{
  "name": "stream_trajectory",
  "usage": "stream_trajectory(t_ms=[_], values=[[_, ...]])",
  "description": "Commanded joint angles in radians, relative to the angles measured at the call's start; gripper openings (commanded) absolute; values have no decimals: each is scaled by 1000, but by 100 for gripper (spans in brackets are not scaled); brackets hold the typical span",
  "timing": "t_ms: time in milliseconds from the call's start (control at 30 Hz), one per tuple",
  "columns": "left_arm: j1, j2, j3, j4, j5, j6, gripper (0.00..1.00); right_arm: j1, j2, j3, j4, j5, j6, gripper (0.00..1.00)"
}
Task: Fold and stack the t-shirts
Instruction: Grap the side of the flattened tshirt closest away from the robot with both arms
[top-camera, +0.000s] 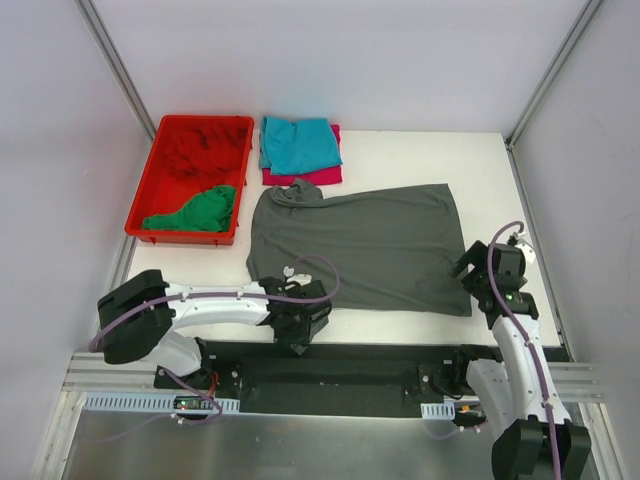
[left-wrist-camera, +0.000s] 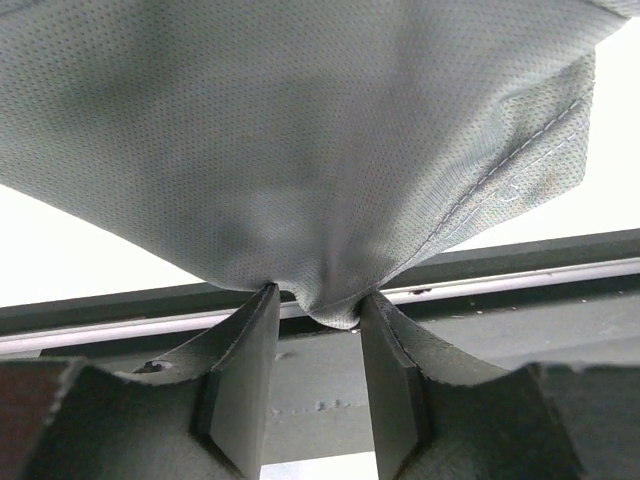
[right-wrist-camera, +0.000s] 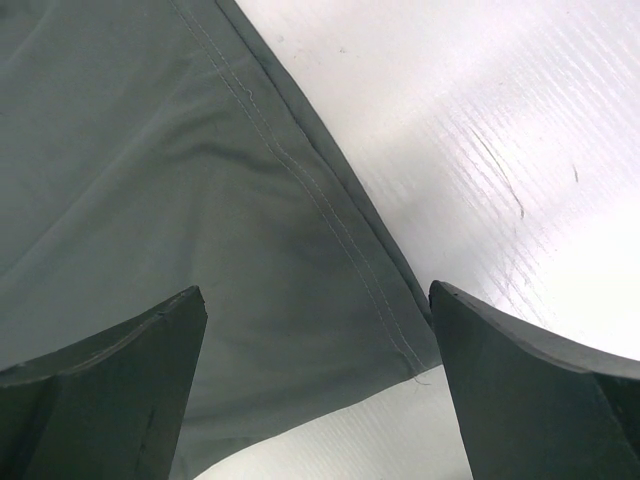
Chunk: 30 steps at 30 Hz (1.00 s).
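The dark grey t-shirt lies spread across the middle of the table. My left gripper is at its front left edge. In the left wrist view it is closing on a bunched fold of the grey cloth, which is lifted off the table. My right gripper is at the shirt's front right corner. In the right wrist view it is open over the hemmed corner, holding nothing. A folded teal shirt lies on a magenta shirt at the back.
A red plastic bin at the back left holds a red shirt and a green shirt. A black rail runs along the near table edge. Grey walls enclose the table on three sides.
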Motion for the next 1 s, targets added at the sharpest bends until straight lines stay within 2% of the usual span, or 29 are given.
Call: stream_trajectory(t_ms=[0,100,167,200,233,367,533,800,867,967], values=[[-16,23,32,-68,-30,-12,34,-20,-69,4,-60,21,44,96],[-16,32,29,-71,-34,-7,27,-30,-128,-5,-123,30,78,96],[-16,40,37,-70,-39,2,15,-40,-160,-7,-187,12,118,96],[-16,45,43,-70,-42,14,2,-44,-169,-4,-216,-2,126,96],[-18,48,51,-70,-47,26,0,-47,-174,-1,-257,-6,136,96],[-16,11,60,-70,-63,59,0,-64,-177,-5,-341,-5,167,96],[-16,-102,-1,-71,-61,80,0,-76,-160,-56,-325,-68,173,99],[-16,-391,-160,-126,96,118,0,-78,-155,-93,-367,-86,245,91],[-16,-432,-147,-160,82,108,0,-80,-183,-125,-376,-72,271,87],[-16,-451,-124,-170,30,100,0,-78,-227,-168,-356,-131,308,82]])
